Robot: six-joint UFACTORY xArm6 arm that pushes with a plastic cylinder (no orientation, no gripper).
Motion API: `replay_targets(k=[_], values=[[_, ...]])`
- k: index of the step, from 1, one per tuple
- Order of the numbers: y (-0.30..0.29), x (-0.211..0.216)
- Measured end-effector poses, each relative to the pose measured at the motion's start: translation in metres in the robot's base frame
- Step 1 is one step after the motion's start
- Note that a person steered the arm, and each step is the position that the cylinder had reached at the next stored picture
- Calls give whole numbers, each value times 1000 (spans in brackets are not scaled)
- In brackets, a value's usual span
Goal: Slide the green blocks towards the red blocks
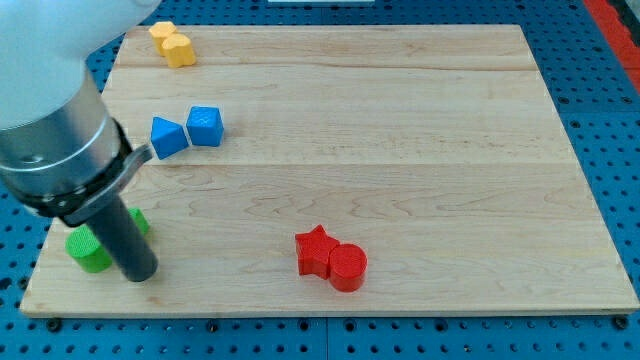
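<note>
The tip (140, 275) stood on the board (400, 120) at its near left corner. It is a bare rod with nothing to open or close, and it held nothing; it only rested against the green blocks.

One green block (88, 250) sat just left of the tip, touching or nearly so, and a second green piece (138, 220) showed just behind the rod, mostly hidden, so its shape could not be told. Both lay close to the left edge and not far from the near edge.

The red star (314, 250) and the red cylinder (347, 267) sat touching each other, well to the right along the near side, at roughly the same depth as the greens.

By my judgement the tip was on the wrong side: the greens lay left of it, the reds right. It would need to get round to the greens' left, where little board remained. The wood between the two pairs was bare. The blue blocks (187, 130) and yellow blocks (173, 43) lay far off, out of the path.
</note>
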State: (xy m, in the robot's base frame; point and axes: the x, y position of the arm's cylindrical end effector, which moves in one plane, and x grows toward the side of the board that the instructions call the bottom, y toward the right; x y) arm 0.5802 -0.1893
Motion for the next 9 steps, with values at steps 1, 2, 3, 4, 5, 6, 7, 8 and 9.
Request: replay_targets(k=[1,2,3,4,5,6,7,8,9], values=[[-58,0],[-115,-1],[-115,-8],[-115,-12],[-116,-18],[-95,-26],[-89,-27],[-115,-30],[-110,-70]])
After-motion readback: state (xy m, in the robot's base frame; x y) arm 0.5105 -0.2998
